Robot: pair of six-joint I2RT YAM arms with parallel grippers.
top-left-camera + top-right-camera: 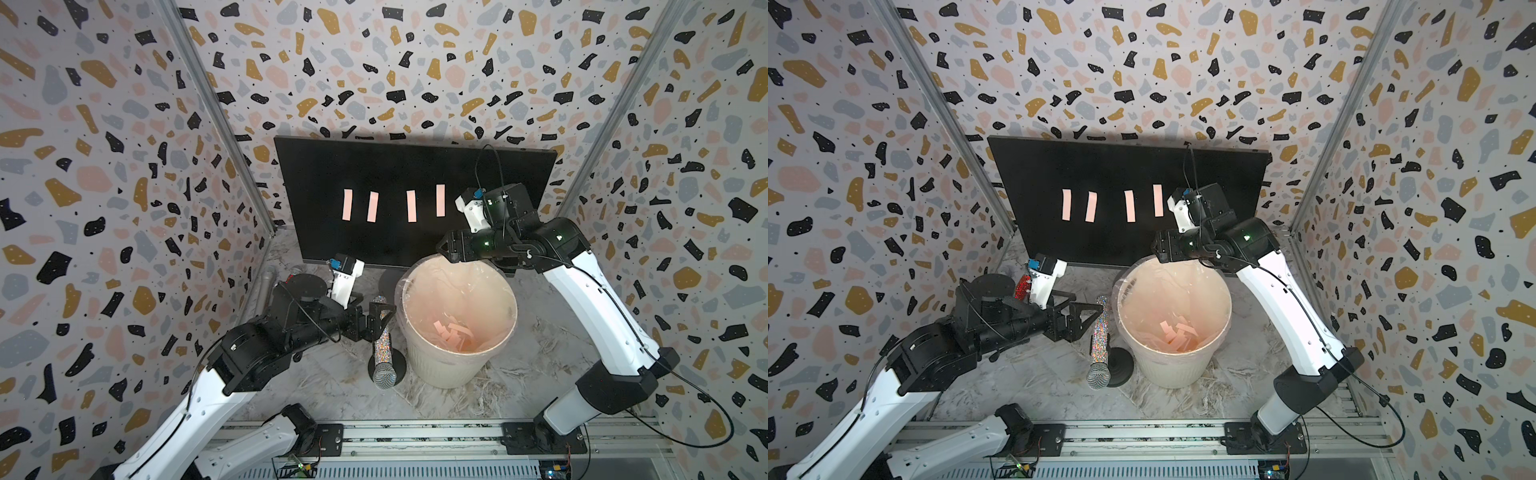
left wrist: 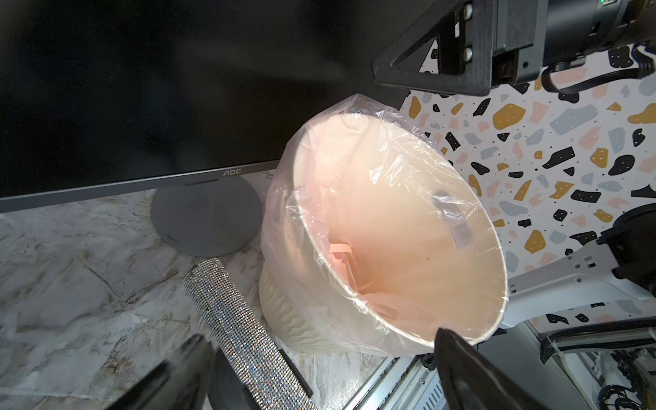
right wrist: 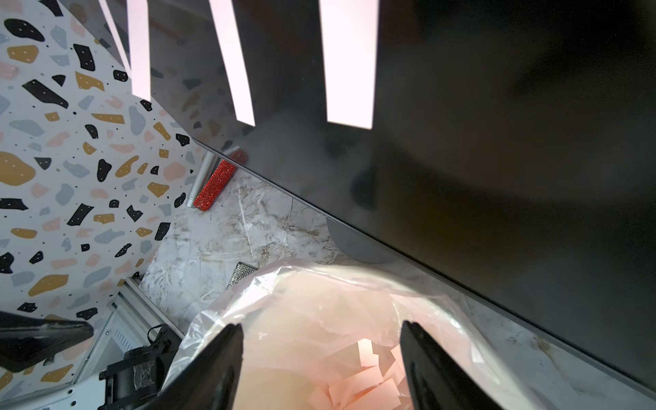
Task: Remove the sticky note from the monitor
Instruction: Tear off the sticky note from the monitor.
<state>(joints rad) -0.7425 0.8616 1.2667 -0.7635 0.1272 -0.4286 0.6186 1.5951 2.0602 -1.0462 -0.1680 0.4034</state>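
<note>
In the lower centre of both top views, a glitter-covered microphone stood on the marble table, just left of the cream bin. The bin was lined with clear plastic and held a heap of loose pink slips. The left gripper hung at the microphone's handle, left of centre, with its jaws spread wide. Whether it touched the handle could not be told.

Farther back, right of centre, the right gripper hovered over the bin's far rim, jaws apart with nothing between them.

Behind the bin stood the monitor, filling the middle of the frame against the back wall, its screen dark. Four pink sticky notes were stuck upright in a row across the middle of the screen.
</note>
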